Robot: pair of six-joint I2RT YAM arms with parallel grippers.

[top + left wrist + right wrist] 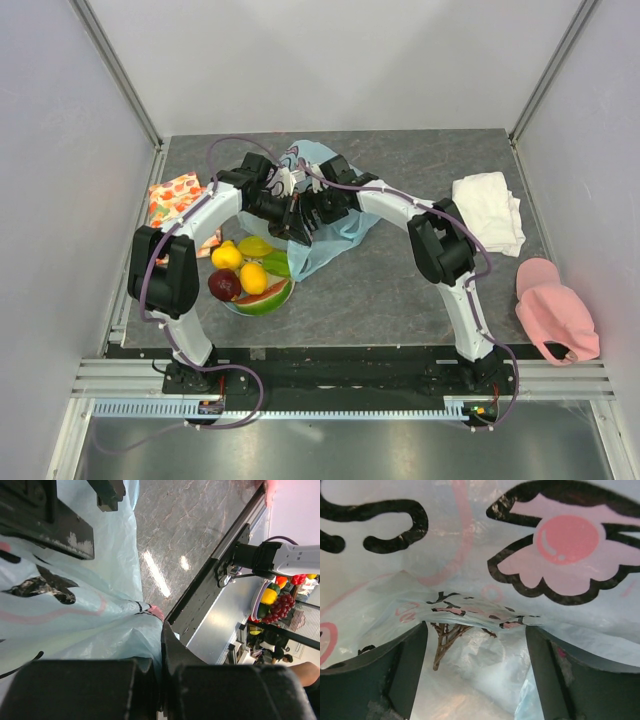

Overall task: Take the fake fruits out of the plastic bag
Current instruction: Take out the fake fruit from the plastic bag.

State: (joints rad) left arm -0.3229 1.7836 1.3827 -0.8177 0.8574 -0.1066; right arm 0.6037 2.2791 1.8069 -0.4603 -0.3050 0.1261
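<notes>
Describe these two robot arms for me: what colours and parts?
The left arm and right arm are white tubes with bulky black joints. A purple cable loops along each. Each ends in two dark, flat fingers, with the paint scuffed in places.

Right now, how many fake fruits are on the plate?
6: lemon, yellow piece, orange, apple, watermelon slice, green piece, all on the plate; more may hide in the bag.

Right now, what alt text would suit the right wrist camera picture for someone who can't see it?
A crinkly light-blue plastic bag with pink-and-black cartoon prints fills the view. The robot's two dark fingers stand wide apart at the bottom, and a small brown twiggy stem shows between them.
</notes>
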